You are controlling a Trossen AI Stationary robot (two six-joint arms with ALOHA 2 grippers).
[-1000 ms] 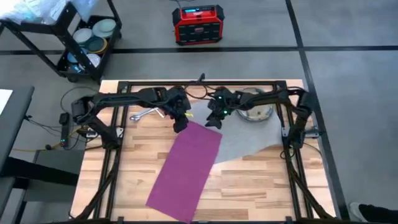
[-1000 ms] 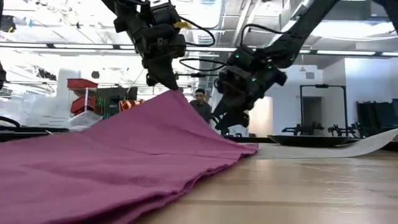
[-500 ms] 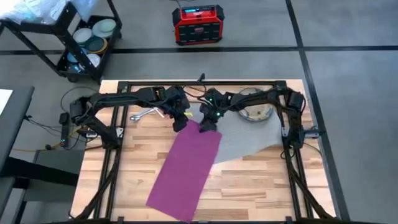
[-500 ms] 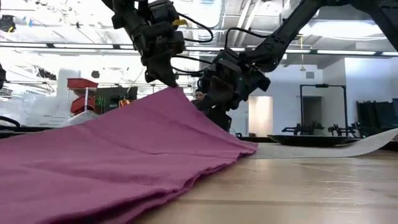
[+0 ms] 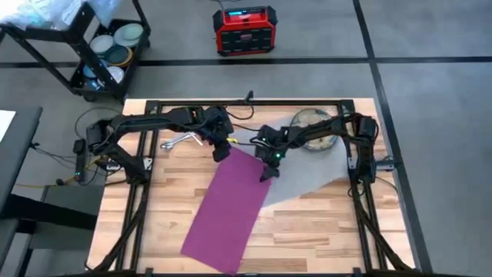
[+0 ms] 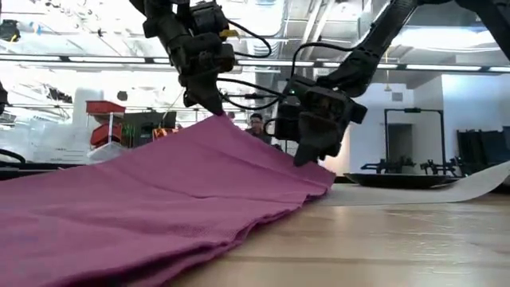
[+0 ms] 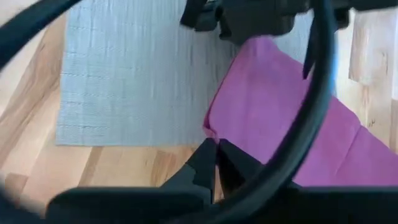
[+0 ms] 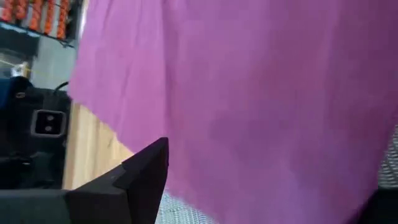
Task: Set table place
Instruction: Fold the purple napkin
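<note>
The left claw pinches the napkin's far left corner, lifting it so the cloth can be folded. The right claw sits spread at the far right edge, over the mat on the bench.

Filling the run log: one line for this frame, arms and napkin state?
left gripper: shut on napkin far corner, lifted | right gripper: open, at napkin's right edge over mat | plate: on mat, far end
</note>
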